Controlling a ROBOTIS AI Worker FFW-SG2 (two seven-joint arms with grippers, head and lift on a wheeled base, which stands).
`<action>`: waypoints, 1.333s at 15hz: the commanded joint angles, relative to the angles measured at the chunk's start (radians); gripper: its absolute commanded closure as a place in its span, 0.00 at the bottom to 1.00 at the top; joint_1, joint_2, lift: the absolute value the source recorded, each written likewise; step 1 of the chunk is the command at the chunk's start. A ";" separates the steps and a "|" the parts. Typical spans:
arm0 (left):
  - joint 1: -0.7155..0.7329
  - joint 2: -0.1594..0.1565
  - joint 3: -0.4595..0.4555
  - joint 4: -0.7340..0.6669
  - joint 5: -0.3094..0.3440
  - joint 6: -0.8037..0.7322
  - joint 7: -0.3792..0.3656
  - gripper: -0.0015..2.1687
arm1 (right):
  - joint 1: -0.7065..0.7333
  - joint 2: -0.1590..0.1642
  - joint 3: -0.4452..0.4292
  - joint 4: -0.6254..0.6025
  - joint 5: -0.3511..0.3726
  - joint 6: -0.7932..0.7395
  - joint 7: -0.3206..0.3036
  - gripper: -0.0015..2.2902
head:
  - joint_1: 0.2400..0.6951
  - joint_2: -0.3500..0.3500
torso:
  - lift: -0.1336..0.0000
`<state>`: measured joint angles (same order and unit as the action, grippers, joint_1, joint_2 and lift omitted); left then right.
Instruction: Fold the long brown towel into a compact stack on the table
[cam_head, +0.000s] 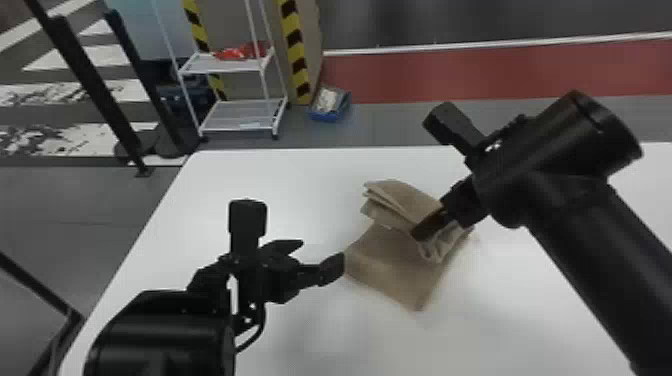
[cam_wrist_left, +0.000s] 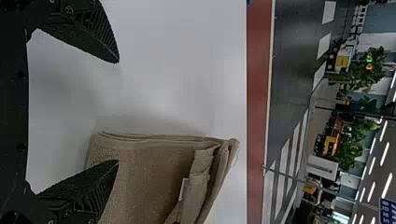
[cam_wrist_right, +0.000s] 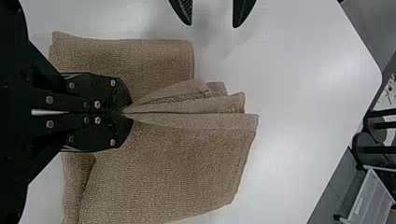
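On the white table (cam_head: 280, 180), you have the brown towel (cam_head: 390, 265) partly folded, its flat lower part reaching toward you and its raised layers running away to the far left from the right gripper (cam_wrist_right: 123, 112), which is nearer and pinches them tightly closed. Your left gripper (cam_head: 321, 254) is wide open and empty, just beside the towel's left corner, so the next fold probably needs the right one to lay these layers down.
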<state>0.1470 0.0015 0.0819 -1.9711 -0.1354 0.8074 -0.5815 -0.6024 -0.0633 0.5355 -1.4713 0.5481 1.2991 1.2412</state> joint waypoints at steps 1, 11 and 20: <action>-0.015 -0.004 -0.028 0.034 -0.043 -0.032 0.012 0.06 | 0.001 0.000 0.006 -0.001 0.003 -0.002 0.001 0.62 | 1.00 0.74 | 0.07; -0.026 -0.004 -0.085 0.133 -0.170 -0.158 0.078 0.07 | 0.009 0.000 0.012 -0.012 0.013 -0.014 0.038 0.62 | 1.00 0.73 | 0.07; -0.021 -0.004 -0.086 0.130 -0.170 -0.158 0.078 0.07 | 0.009 0.005 0.089 -0.029 0.069 -0.060 0.126 0.62 | 1.00 0.77 | 0.07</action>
<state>0.1258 0.0015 -0.0040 -1.8406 -0.3053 0.6498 -0.5043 -0.5937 -0.0603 0.6048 -1.5080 0.6054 1.2480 1.3622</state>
